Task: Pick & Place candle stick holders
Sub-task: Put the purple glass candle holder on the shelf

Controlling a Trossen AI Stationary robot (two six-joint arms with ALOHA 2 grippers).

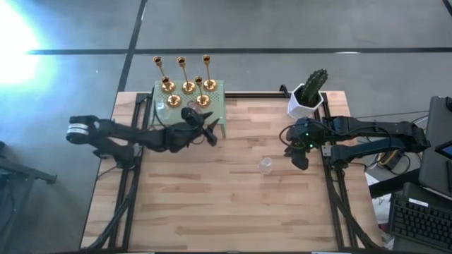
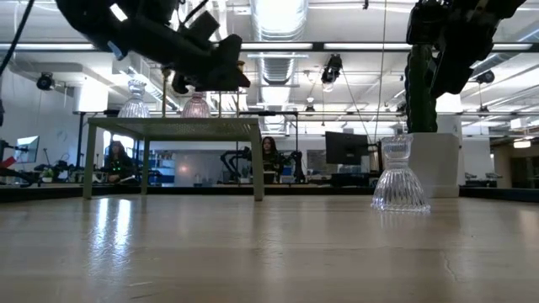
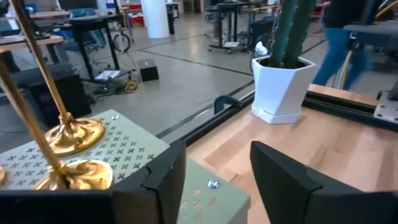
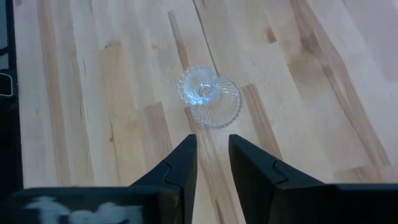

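Several gold candle stick holders [image 1: 187,79] stand by their round bases on a small green perforated stand [image 1: 218,107] at the table's far left; two bases [image 3: 73,133] show in the left wrist view. Two glass holders [image 2: 195,105] also stand on it. My left gripper [image 1: 211,134] hovers open at the stand's near right corner, nothing between its fingers. A clear glass holder [image 1: 265,164] stands upright on the wooden table, also in the right wrist view [image 4: 208,96]. My right gripper [image 1: 300,160] hangs open above the table to its right, tilted down toward it.
A white pot with a green cactus [image 1: 308,97] stands at the table's far right, behind my right arm. Black frame rails [image 1: 332,204] run along both table sides. Bare wood [image 1: 226,212] fills the near half of the table.
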